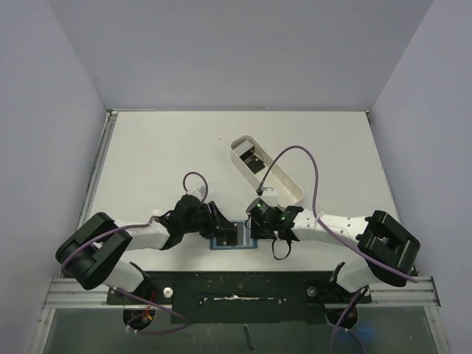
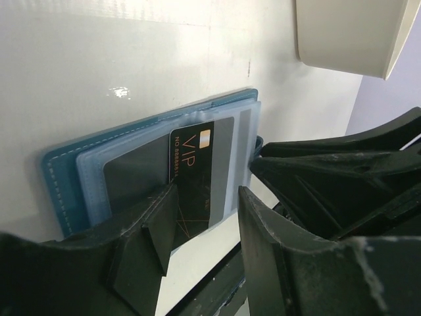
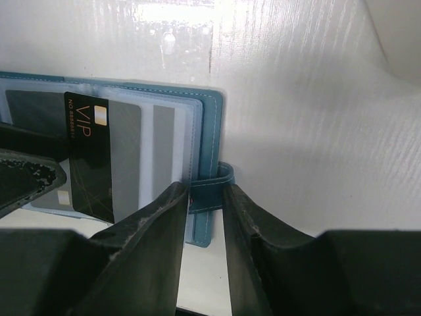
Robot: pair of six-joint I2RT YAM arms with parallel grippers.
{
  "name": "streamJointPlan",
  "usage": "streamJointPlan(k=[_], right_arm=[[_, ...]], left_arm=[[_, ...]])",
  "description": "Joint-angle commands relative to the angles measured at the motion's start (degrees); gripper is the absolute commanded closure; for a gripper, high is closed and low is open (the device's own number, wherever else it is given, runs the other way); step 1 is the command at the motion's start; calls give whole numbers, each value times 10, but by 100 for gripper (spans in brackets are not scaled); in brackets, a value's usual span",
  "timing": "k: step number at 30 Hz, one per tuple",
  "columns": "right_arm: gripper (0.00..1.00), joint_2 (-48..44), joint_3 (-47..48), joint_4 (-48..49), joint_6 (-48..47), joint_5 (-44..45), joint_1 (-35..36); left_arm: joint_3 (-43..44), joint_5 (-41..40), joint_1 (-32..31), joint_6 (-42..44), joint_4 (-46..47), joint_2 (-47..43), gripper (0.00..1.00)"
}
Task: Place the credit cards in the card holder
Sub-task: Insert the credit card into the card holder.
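Observation:
The teal-blue card holder (image 1: 232, 236) lies open on the white table between my two grippers. A black VIP card (image 2: 197, 164) sits partly inside a clear pocket, its lower end sticking out; it also shows in the right wrist view (image 3: 92, 164). A grey card (image 2: 128, 181) lies under the plastic beside it. My left gripper (image 2: 207, 197) is open, its fingers straddling the VIP card's free end. My right gripper (image 3: 206, 191) is partly open over the holder's strap tab (image 3: 214, 187) at its right edge. Another black card (image 1: 253, 160) lies in the white tray.
The long white oval tray (image 1: 291, 193) lies diagonally just behind the right gripper; its end shows in the left wrist view (image 2: 348, 33). The table's near edge with a black rail is right below the holder. Purple cables loop over both arms.

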Motion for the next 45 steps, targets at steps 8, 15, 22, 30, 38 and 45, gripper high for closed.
streamJointPlan(k=[8,15,22,30,38,45], right_arm=[[72,5,-11,33,13,-9,3],[73,8,-11,37,12,-10,6],[72,10,-13,43,12,-10,7],[73,8,-15,47,9,-4,10],[71,-14,-9,25,11,16,15],[71,-41,-10,17,14,22,18]], left_arm=[[18,5,-28,-15,47,50,59],[21,13,-39,-30,96,78,59],[26,21,-44,-42,136,85,59],[23,25,-51,-54,182,97,59],[31,12,-50,-44,153,58,58],[51,-38,-45,-3,27,-15,54]])
